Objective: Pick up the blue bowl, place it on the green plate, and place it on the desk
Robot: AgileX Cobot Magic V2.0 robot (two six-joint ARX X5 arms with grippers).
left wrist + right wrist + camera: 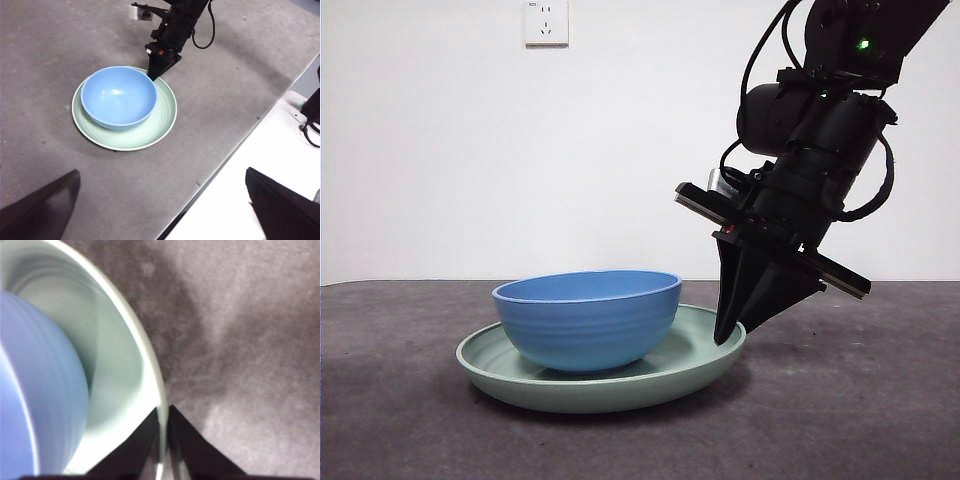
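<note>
The blue bowl (588, 318) (118, 96) (30, 390) sits upright in the green plate (700, 355) (162, 112) (120, 350), which lies on the desk (860, 400) (225, 75) (250, 340). My right gripper (725, 335) (151, 77) (163, 410) slants down from the upper right, shut on the plate's rim with one jaw inside and one outside. On that side the rim looks slightly higher than on the other. My left gripper (160, 210) hangs high above the desk's near edge, open and holding nothing.
A white surface (260, 165) adjoins the desk along its edge, and dark cabling lies at its far side. A white wall with a socket (546, 22) stands behind the desk.
</note>
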